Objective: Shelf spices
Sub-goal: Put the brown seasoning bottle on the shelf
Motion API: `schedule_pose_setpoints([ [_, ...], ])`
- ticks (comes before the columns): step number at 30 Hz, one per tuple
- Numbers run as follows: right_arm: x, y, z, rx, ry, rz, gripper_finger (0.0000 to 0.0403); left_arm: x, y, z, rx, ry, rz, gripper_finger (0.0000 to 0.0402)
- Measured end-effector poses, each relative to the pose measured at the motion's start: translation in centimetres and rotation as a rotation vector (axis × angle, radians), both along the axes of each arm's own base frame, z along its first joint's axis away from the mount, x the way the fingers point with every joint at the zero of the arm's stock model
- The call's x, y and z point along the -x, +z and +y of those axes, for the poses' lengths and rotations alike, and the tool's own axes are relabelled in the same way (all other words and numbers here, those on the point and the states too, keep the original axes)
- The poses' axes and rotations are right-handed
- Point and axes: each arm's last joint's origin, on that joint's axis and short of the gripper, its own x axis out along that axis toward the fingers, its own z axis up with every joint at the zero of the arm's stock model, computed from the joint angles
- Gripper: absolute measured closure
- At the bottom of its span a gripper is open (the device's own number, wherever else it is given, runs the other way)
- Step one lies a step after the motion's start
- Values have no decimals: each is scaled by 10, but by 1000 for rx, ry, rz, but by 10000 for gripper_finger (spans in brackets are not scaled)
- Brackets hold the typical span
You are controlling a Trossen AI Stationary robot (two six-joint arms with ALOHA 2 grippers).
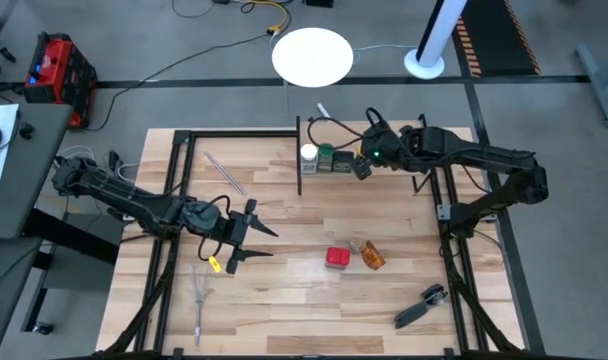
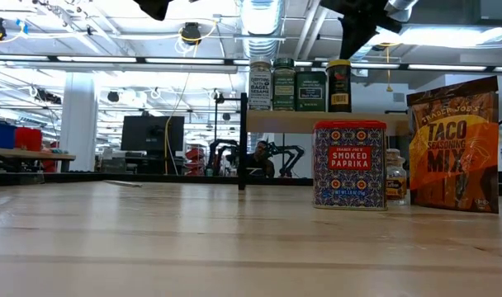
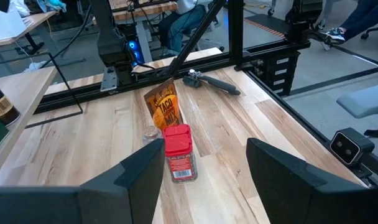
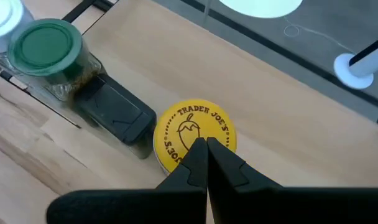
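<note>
While four of the spices were already lined up on the shelf (image 2: 317,122), the job was judged a little over half done. From the low view, a white-capped jar (image 2: 260,85), a green-capped jar (image 2: 283,84), a dark square tin (image 2: 310,90) and a yellow-capped jar (image 2: 338,85) were seen standing in a row on the pale board, each close beside the next. The right gripper (image 4: 206,163) was held directly above the yellow cap, its jaws pressed together with nothing between them, so that jar was taken to be set down and released. Three items were left on the surface (image 1: 284,300): the red paprika tin (image 1: 337,258), the orange taco seasoning packet (image 1: 372,256) and a small clear jar (image 2: 395,175) tucked between the two, all grouped together well apart from the shelf. The left gripper (image 3: 204,165) was held over the open surface with its jaws apart and empty, pointed toward the red tin, which lay between the fingers' line of sight but was not yet touched. A nudge of the yellow-capped jar into place was judged the likely step in hand. A black-handled tool (image 1: 421,305) and a wire whisk (image 1: 200,300) were left lying near the surface's front edge.
</note>
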Motion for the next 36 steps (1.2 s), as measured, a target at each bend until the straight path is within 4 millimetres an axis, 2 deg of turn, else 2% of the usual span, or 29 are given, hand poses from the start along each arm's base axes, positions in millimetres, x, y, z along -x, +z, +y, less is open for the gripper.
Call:
schedule_pose_setpoints([
  [20, -6, 2, 24, 27, 50, -34, 401, 0, 0, 0, -3, -1, 0, 183],
  [36, -9, 5, 18, 54, 70, -58, 401, 0, 0, 0, -1, 0, 0, 183],
])
